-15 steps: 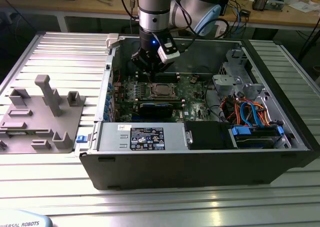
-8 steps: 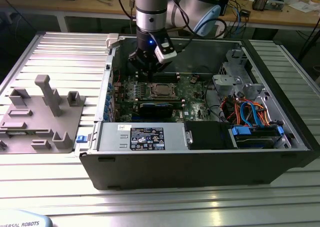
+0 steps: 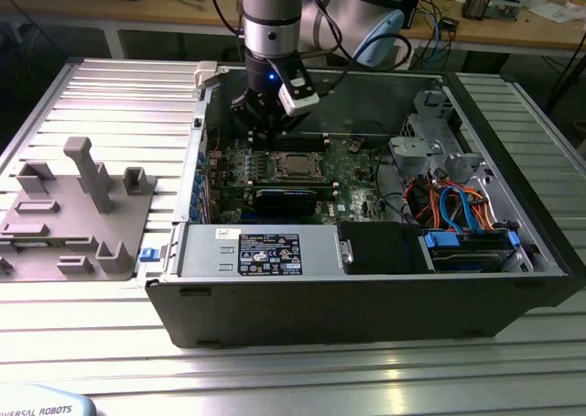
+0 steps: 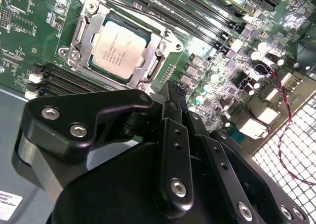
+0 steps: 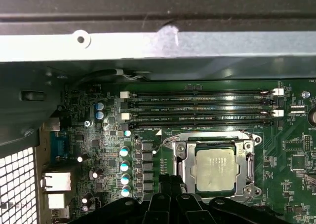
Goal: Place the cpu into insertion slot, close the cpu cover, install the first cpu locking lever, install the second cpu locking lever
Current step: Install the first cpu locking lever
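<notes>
The cpu (image 4: 118, 49) sits flat in the insertion slot (image 4: 100, 61), its dull silver top showing through the cut-out of the cpu cover (image 4: 85, 34), which lies folded down around it as a silvery frame. In the first wrist view the same chip (image 5: 216, 167) shows squarely inside the frame (image 5: 182, 166), and in the exterior view it appears as a pale square (image 3: 295, 166) near the middle of the green circuit board (image 3: 352, 173). A thin wire lever (image 4: 148, 9) runs along the edge of the socket that faces the long memory slots (image 4: 197, 12); whether it is latched cannot be told. The four memory slots (image 5: 197, 105) lie side by side just beyond the socket, and a row of small round capacitors (image 5: 125, 169) stands on the board beside it. The end effector (image 4: 170, 93) hangs just above the board, close to the socket, its black fingers (image 4: 173, 115) drawn together with no visible gap and nothing between them. In the exterior view it (image 3: 259, 127) reaches down into the open computer case (image 3: 366, 315) near the rear wall, on the exterior view's left of the socket. The case rests on a ribbed metal bench (image 3: 275, 379), with a grey power supply box (image 3: 261, 251) along its near side and a grey fixture plate (image 3: 73, 214) lying right beside it on the exterior view's left.
</notes>
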Robot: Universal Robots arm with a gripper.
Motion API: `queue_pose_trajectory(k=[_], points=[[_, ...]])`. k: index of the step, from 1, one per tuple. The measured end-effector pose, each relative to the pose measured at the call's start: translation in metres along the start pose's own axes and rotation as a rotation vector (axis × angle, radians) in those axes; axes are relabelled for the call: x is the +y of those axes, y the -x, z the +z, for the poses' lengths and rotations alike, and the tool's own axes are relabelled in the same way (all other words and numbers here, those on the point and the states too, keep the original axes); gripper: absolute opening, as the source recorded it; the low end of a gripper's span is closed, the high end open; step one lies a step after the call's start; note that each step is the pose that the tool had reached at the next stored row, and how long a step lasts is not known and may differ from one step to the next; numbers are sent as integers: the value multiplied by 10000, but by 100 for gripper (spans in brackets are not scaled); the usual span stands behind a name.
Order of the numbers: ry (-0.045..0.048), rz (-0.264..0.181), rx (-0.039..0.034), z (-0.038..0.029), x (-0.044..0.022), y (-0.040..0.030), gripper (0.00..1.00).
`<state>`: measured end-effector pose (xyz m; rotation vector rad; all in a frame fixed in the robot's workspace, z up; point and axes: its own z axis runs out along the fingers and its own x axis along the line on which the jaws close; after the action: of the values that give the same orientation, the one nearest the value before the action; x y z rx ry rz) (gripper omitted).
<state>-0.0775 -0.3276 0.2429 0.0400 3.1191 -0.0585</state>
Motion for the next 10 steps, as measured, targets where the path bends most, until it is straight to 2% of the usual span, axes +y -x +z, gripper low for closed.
queue_pose_trajectory(k=[10], points=[[0, 0, 0, -1, -2, -73, 11]])
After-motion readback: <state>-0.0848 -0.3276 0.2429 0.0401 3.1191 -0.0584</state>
